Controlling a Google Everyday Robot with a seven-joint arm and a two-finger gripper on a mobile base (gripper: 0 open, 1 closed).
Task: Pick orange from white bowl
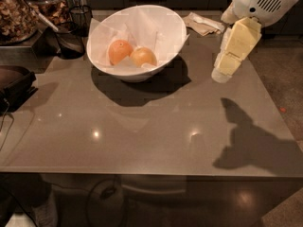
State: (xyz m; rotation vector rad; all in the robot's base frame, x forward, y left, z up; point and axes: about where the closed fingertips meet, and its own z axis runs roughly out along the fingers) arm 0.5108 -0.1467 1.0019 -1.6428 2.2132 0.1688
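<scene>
A large white bowl (163, 25) lined with crinkled white paper stands at the back middle of the grey table. Two fruits lie in it side by side. The orange (143, 57) is the paler, yellowish one on the right. A deeper, redder-orange fruit (120, 51) lies on its left. My gripper (221, 74), cream-coloured on a white arm, hangs above the table's right side, well to the right of the bowl and apart from it. It holds nothing that I can see.
Crumpled paper napkins (203, 23) lie behind the bowl at the back right. A black mesh holder (71, 39) and jars of dried goods (16, 15) stand at the back left. A dark object (14, 86) sits at the left edge. The table's front edge (142, 175) runs below.
</scene>
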